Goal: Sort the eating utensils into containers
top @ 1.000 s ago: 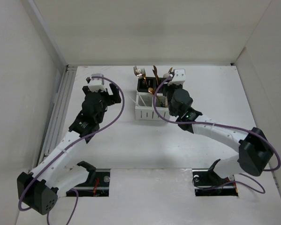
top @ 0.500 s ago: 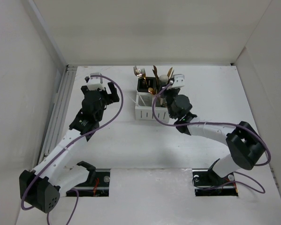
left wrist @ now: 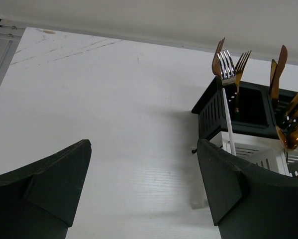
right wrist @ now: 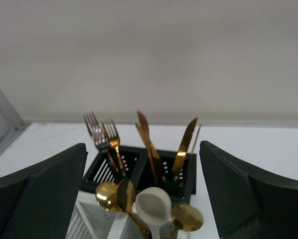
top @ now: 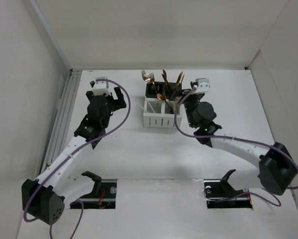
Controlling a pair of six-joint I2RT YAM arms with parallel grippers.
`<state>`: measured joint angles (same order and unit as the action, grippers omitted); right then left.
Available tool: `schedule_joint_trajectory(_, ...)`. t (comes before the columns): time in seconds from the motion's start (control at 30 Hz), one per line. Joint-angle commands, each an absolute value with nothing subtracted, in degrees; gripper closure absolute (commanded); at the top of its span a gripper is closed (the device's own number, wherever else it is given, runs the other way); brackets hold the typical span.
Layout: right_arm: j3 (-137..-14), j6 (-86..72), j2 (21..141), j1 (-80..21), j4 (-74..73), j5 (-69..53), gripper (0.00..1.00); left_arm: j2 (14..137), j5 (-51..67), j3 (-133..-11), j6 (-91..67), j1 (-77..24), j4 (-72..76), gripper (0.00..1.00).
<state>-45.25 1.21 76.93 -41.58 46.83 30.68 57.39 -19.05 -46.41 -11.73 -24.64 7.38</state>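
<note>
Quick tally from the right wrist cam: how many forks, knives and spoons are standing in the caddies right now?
Forks: 2
Knives: 4, in two pairs
Spoons: 4, one of them cream
Total: 10 clearly visible

Table [top: 139, 154]: white, bearing two caddies out toward 12 o'clock.
Black caddy [top: 152, 90]: standing upright, farther back.
White caddy [top: 153, 121]: sitting at its 6 o'clock, touching it.
</note>
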Motion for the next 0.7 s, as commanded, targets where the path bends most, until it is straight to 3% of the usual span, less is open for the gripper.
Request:
schedule_joint_trajectory(0.0,-50.17,0.18,69.89,-41.57,43.35,37.24,0.00,57.48,-18.81,-48.78,-12.39,-24.35,8.70,0.15)
schedule_joint_trajectory(0.13,-60.44,-4.72,67.24,-35.88,18.52,42.98,0.00,58.53,-20.48,-49.31,-11.87,-22.95,9.84,0.15)
schedule_joint_trajectory(0.3,-72.21,-16.76,69.60,-13.70,-20.03,31.08,0.00,59.67,-22.68,-48.78,-14.32,-17.59,9.84,0.15)
schedule_joint_trajectory(0.4,-75.75,-20.39,73.56,-3.82,-31.95,26.29,0.00,59.68,-24.77,-48.25,-14.94,-15.13,10.98,0.15)
schedule_joint_trajectory(0.67,-85.40,-22.24,81.82,1.85,-41.91,26.81,0.00,60.21,-28.13,-44.82,-11.26,-7.39,16.25,0.14)
